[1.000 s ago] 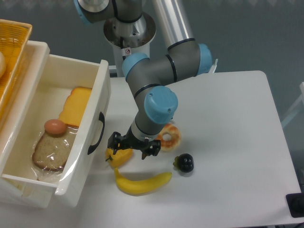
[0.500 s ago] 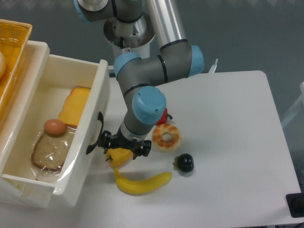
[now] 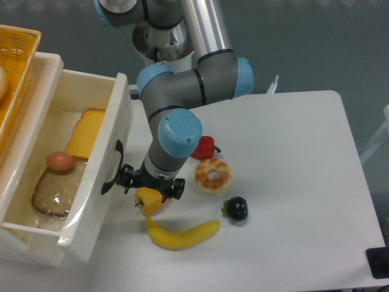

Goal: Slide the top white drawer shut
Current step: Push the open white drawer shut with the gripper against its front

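Note:
The top white drawer (image 3: 115,128) stands pulled out at the left. Its black arched handle (image 3: 113,168) is on the front panel facing right. Inside lie a bread slice (image 3: 53,188), an egg (image 3: 59,160) and cheese slices (image 3: 85,134). My gripper (image 3: 151,185) sits low over the table just right of the drawer front, its left side touching or almost touching the handle. Its fingers look spread with nothing between them. The lower drawer is hidden from view.
A yellow pepper (image 3: 149,199) lies right under the gripper, a banana (image 3: 180,234) in front of it. A donut (image 3: 213,175), a red pepper (image 3: 205,147) and a dark fruit (image 3: 236,209) lie to the right. A yellow wicker basket (image 3: 15,73) sits at the top left.
My gripper has moved left from beside the donut to the drawer front. The drawer has slid left, partly inward. The red pepper has come into sight.

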### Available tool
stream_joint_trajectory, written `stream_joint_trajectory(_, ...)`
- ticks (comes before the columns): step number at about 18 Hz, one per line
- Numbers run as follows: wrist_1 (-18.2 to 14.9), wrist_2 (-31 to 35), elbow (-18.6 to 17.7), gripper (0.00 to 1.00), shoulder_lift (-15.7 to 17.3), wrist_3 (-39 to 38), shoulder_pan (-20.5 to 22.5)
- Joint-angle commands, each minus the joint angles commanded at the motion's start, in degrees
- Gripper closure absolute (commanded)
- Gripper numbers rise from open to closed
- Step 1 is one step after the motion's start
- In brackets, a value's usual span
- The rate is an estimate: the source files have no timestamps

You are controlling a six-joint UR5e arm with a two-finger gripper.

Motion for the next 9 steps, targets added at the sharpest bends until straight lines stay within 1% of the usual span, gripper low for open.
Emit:
stream_joint_trajectory(3,-0.44,-1.76,0.00,0.00,0.79,0.53,0.00)
stream_joint_trajectory(9,-0.35,-1.76,0.00,0.00,1.58,0.53,-2.11)
